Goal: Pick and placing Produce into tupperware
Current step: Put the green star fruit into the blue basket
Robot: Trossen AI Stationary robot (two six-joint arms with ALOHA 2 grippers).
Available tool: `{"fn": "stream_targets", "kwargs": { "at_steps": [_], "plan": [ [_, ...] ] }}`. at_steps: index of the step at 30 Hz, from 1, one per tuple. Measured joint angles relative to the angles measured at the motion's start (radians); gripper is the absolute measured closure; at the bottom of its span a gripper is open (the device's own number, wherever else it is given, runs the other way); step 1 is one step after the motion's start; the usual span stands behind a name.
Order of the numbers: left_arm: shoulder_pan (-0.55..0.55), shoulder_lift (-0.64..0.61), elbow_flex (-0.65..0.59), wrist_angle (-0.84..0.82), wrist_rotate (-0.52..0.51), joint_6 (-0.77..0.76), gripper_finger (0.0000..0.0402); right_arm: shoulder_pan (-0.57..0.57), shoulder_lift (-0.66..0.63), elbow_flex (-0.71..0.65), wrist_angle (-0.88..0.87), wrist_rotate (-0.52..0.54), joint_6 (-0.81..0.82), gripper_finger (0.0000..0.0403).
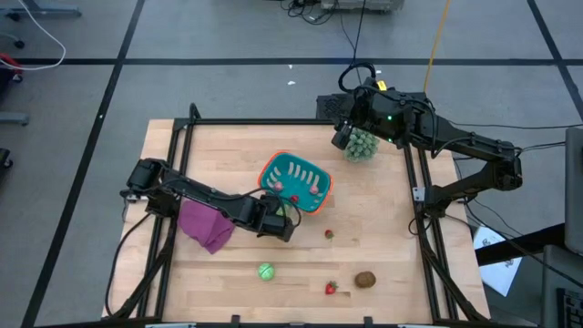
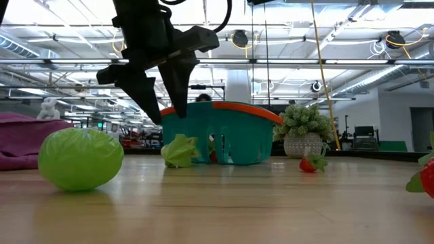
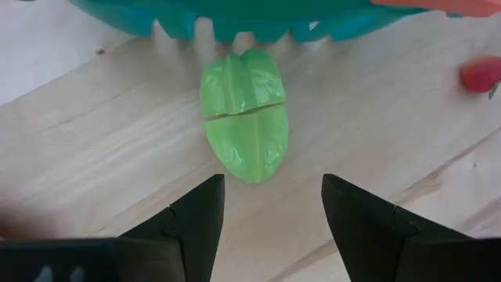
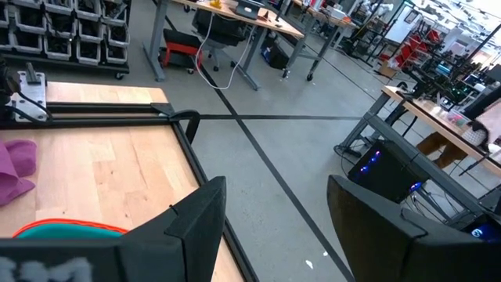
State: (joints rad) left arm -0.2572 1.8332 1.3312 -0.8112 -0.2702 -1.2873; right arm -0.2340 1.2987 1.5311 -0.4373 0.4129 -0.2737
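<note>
My left gripper (image 3: 270, 205) hangs with fingers apart, empty, just short of a green leafy produce piece (image 3: 244, 114) lying on the table (image 1: 383, 228). The piece's long axis runs from the gripper toward the teal tupperware (image 1: 295, 181), which it touches. My right gripper (image 1: 342, 137) waits, fingers apart, by the far right edge. I can read no writing.
</note>
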Motion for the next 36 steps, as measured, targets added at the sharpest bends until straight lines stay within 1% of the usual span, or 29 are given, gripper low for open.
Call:
{"fn": "stream_targets", "kwargs": {
  "at_steps": [3, 8, 12, 15, 29, 36],
  "plan": [
    [0.000, 0.000, 0.000, 0.000, 0.009, 0.005, 0.0183, 0.000, 0.000, 0.000, 0.000, 0.000, 0.000, 0.0188],
    [0.000, 0.000, 0.000, 0.001, 0.039, 0.057, 0.0183, 0.000, 0.000, 0.000, 0.000, 0.000, 0.000, 0.0188],
    [0.000, 0.000, 0.000, 0.003, 0.117, 0.084, 0.0183, 0.000, 0.000, 0.000, 0.000, 0.000, 0.000, 0.0188],
    [0.000, 0.000, 0.000, 0.008, 0.142, 0.114, 0.0183, 0.000, 0.000, 0.000, 0.000, 0.000, 0.000, 0.0188],
    [0.014, 0.001, 0.000, 0.031, 0.086, 0.145, 0.0183, 0.000, 0.000, 0.000, 0.000, 0.000, 0.000, 0.0188],
    [0.023, 0.001, 0.000, 0.031, 0.082, 0.199, 0.0183, 0.000, 0.000, 0.000, -0.001, 0.000, 0.000, 0.0188]
  ]
}}
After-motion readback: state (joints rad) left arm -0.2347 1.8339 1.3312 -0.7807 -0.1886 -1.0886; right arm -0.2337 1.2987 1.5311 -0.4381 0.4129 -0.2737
